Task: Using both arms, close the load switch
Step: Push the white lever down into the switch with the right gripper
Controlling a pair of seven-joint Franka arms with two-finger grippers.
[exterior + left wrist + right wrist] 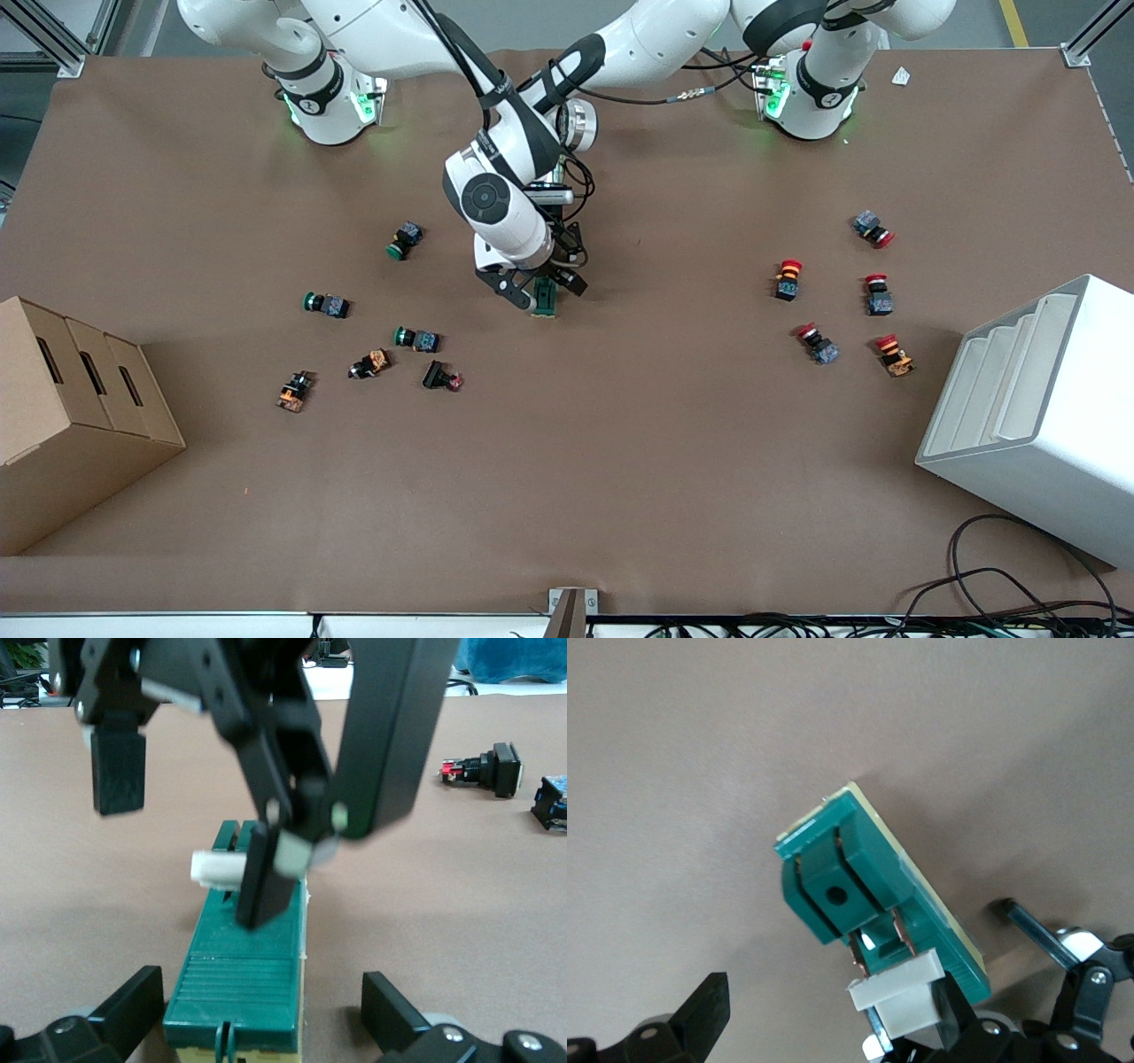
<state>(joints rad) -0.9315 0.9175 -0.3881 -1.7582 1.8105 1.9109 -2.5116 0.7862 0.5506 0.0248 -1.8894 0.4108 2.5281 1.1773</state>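
Observation:
The load switch point(545, 299), a dark green block with a white lever, lies on the brown table mid-way between the two arms' ends. Both grippers are down at it. In the left wrist view my left gripper point(261, 1005) is open, its fingers either side of the switch body point(244, 966) with gaps on both sides. My right gripper point(830, 1017) is open; one finger point(266, 881) rests against the white lever point(217, 866), which also shows in the right wrist view point(899, 997). In the front view the right gripper is over the switch and the left gripper is behind, mostly hidden by the right arm.
Green-capped push buttons point(406, 239) point(326, 304) and other small buttons lie toward the right arm's end. Red-capped buttons point(788, 279) point(879, 295) lie toward the left arm's end. A cardboard box point(80, 416) and a white rack point(1036, 416) stand at the table's ends.

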